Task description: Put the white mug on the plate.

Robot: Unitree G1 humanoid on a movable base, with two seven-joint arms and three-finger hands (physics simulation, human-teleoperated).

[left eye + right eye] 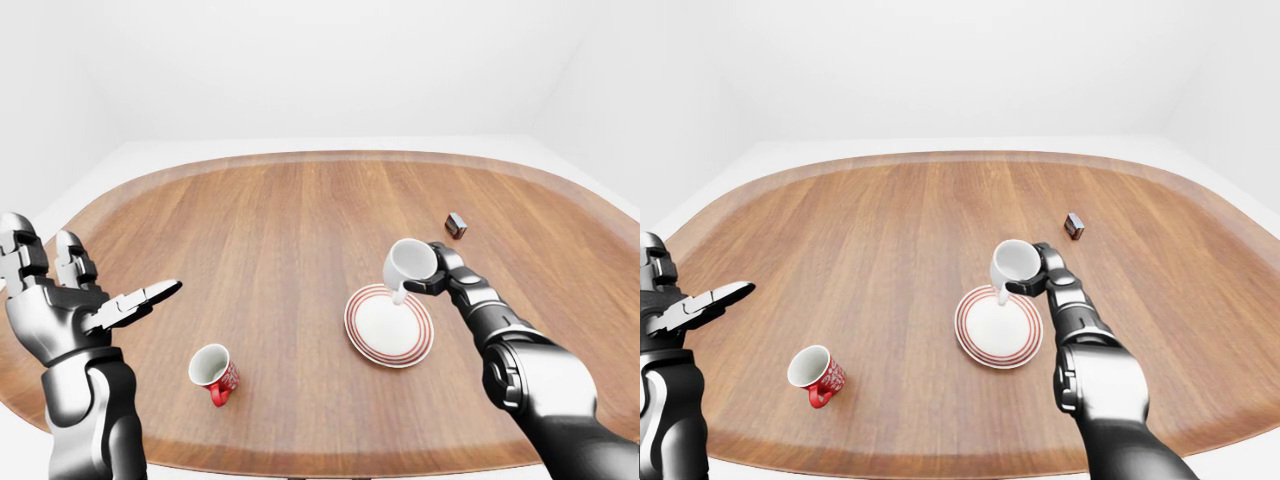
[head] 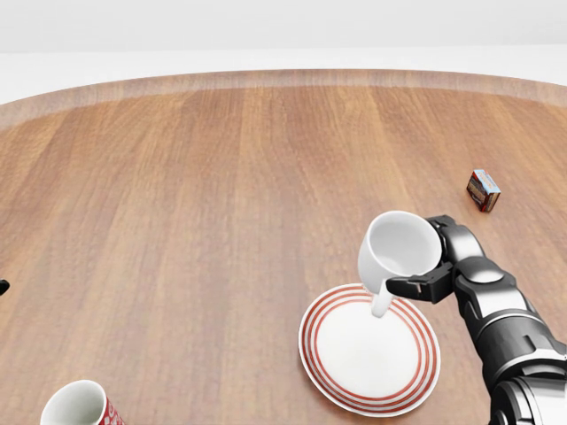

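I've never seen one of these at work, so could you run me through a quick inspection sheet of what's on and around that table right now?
Surface: round wooden table, bare apart from a few things.
Job's things: white mug held tilted, mouth toward the camera, handle hanging down over the upper edge of the plate; not yet set down. The plate is white with red rings.
Clutter: red mug upright near the table's lower-left edge; small box at right.
Fingers: right hand closed on the white mug; left hand raised, fingers spread, holding nothing.
Cables: nothing seen.
Surroundings: plain white walls and floor.
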